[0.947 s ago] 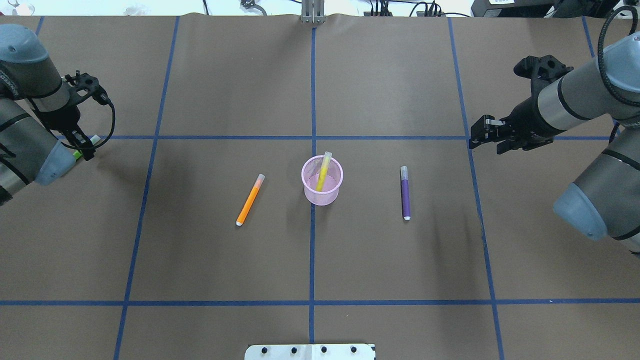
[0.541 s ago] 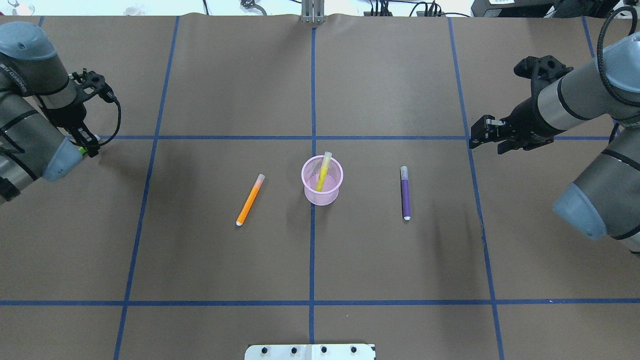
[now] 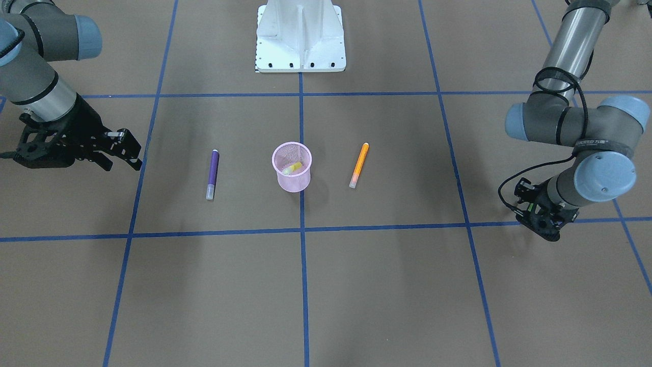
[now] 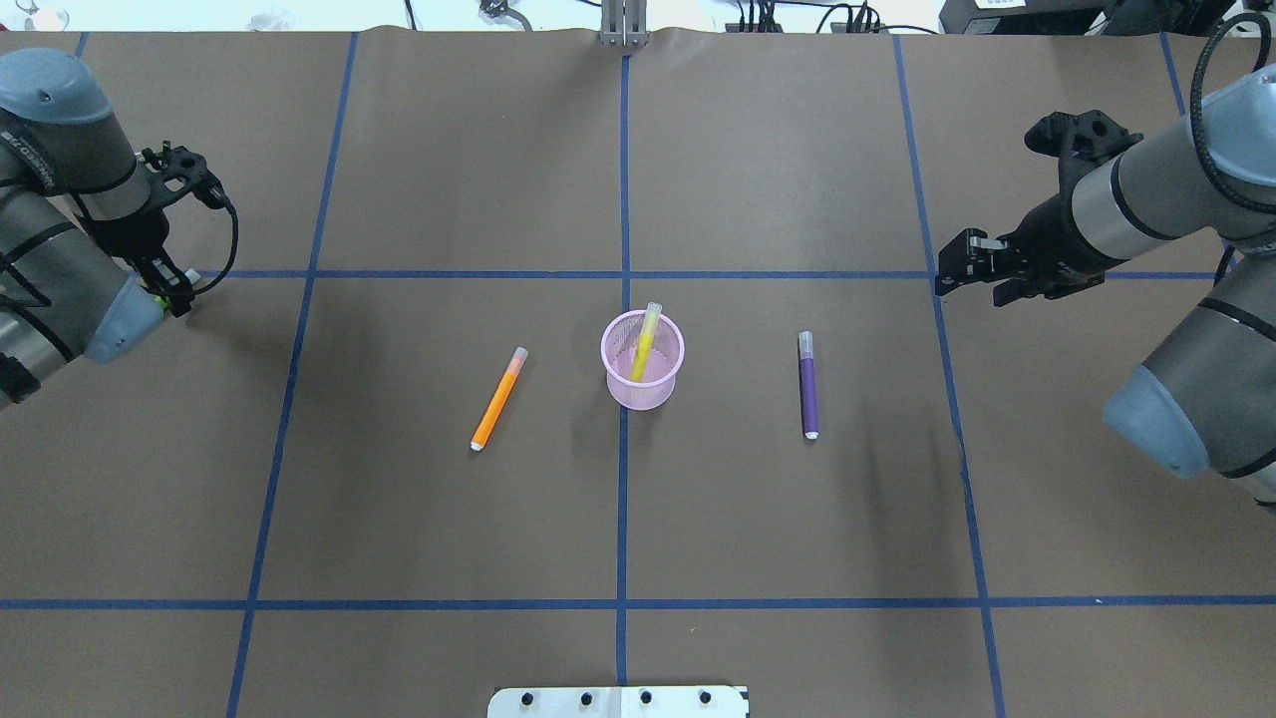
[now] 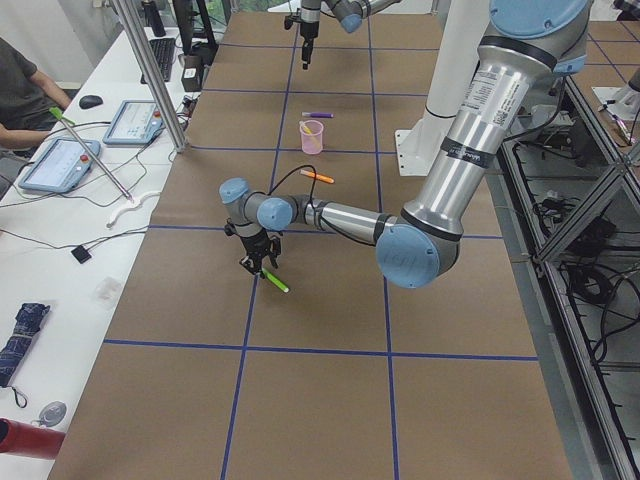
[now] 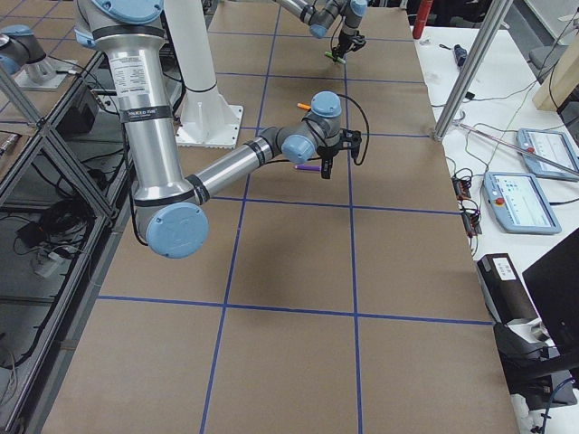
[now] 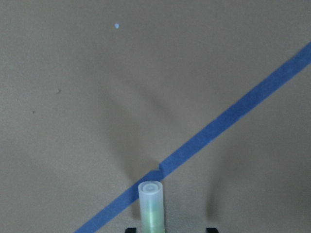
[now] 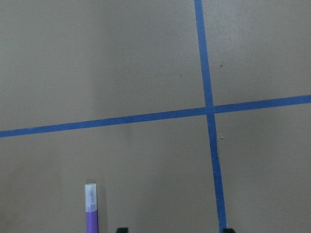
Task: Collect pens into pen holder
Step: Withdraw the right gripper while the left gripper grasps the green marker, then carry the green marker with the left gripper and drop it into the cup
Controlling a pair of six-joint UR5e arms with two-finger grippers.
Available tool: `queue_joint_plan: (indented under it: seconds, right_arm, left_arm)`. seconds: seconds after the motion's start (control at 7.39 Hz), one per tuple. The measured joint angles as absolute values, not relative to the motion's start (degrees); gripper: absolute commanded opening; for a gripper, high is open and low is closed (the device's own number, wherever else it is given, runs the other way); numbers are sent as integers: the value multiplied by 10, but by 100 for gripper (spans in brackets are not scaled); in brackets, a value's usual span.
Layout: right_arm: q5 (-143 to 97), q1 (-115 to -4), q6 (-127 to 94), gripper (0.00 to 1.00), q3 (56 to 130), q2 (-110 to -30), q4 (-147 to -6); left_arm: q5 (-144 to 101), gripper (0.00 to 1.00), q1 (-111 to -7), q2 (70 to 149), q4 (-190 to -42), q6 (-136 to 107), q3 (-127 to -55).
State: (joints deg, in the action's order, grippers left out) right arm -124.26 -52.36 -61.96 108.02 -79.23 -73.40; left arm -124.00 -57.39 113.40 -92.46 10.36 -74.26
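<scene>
The pink mesh pen holder (image 4: 648, 394) stands at the table's middle with the yellow pen (image 4: 644, 344) leaning inside it; both also show in the front view, holder (image 3: 293, 181) and pen (image 3: 293, 167). The orange pen (image 4: 497, 399) lies to its left and the purple pen (image 4: 808, 384) to its right. My left gripper (image 4: 171, 296) is at the far left edge, closing on the green pen (image 7: 151, 206) but not yet holding it. My right gripper (image 4: 947, 271) is open and empty, up and right of the purple pen (image 8: 91, 208).
The white robot base plate (image 4: 618, 701) sits at the near middle edge. Blue tape lines (image 4: 623, 199) cross the brown table cover. A desk with tablets (image 5: 60, 160) and an operator runs along the far side.
My left wrist has shifted slightly and its gripper is closing on the green pen. The right arm and the pens on the table have not moved.
</scene>
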Motion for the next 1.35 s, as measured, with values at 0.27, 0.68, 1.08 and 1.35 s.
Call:
queue_joint_plan:
  seconds: [0.27,0.68,1.08,1.35]
  right_arm:
    - [-1243,-523,-620,72,1080,-792,-733]
    - [-1242,-523,-620,73,1080,-792,-733]
    - [-1245,-525,-620,72,1081,-793,-732]
    - [-1248,-531,-619,70,1081,-795,-732]
  left_arm:
    - [-1239,26,-574,1135,-925,104,-737]
    - [-1240,0,-575,1134,-924,104,-737]
    - [-1251,0,-580,1140,-902,101,-771]
    - [-1253,0,-576,1151,-882,65,-856]
